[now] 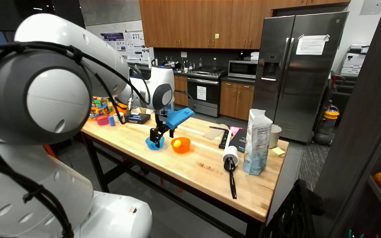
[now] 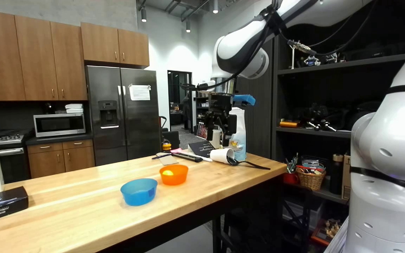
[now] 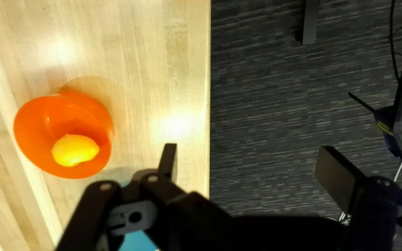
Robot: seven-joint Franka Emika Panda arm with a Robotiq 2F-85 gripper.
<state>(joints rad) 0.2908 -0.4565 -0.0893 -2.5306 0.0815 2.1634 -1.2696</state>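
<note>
The gripper (image 3: 253, 164) has its fingers (image 3: 335, 170) spread wide apart; in the wrist view the gap between them takes in the edge of the table (image 3: 134, 52) and dark carpet (image 3: 263, 104). Near it on the table stands an orange bowl (image 3: 35, 129) with a yellow lemon-shaped piece (image 3: 75, 150) inside. Both exterior views show the piece there too, but only the wrist view looks down on its rounded outline. A blue bowl (image 2: 139, 192) stands just beside the orange bowl. In an exterior view the gripper (image 1: 164, 140) covers part of the blue bowl (image 1: 150, 145) — yet in an exterior view the gripper (image 2: 218, 140) shows clear of both bowls, above the tabletop. A pink bowl (image 1: 103, 120) and a blue cylinder (image 1: 111, 120) appear in an exterior view alone.

A white and blue bag (image 2: 240, 130) is partly hidden by the gripper in an exterior view. A white cup (image 1: 231, 152) lies on its side with a black utensil (image 1: 232, 183) at its mouth; the cup's inside is hard to make out. A black box (image 2: 4, 203) is cut off at the picture's edge. In the wrist view, blue patches behind the gripper are too covered to show their shape.
</note>
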